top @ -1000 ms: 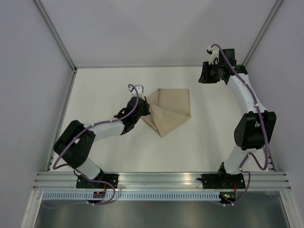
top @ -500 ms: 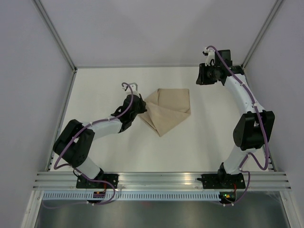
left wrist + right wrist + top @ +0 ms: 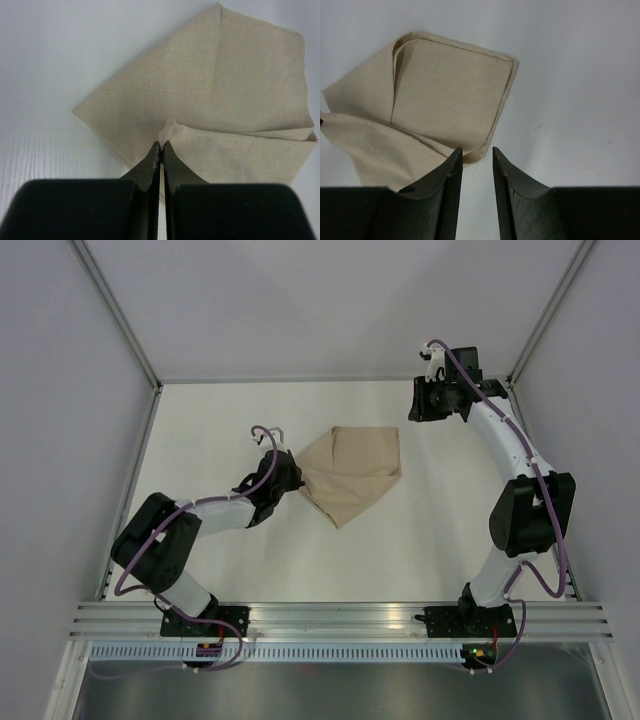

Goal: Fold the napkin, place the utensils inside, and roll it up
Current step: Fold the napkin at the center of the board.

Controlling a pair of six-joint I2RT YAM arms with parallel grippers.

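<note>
The tan napkin point(image 3: 352, 472) lies partly folded in the middle of the white table, with one flap drawn out toward the left. My left gripper point(image 3: 294, 481) sits at its left corner, shut on the hemmed tip of that flap. In the left wrist view the jaws point(image 3: 162, 145) pinch the napkin point(image 3: 220, 85) at that corner. My right gripper point(image 3: 414, 403) hovers at the back right, beyond the napkin's far right corner. It stands open with nothing between its fingers point(image 3: 477, 148), and the napkin point(image 3: 450, 90) lies below and left of it. The utensils are out of view.
Grey walls with metal posts point(image 3: 120, 315) close in the table on the left, back and right. An aluminium rail point(image 3: 340, 618) carrying both arm bases runs along the near edge. Bare white tabletop point(image 3: 210, 420) surrounds the napkin.
My left gripper has moved left with the napkin corner, drawing the flap out and flattening the fold. My right gripper has drifted slightly left and toward the front.
</note>
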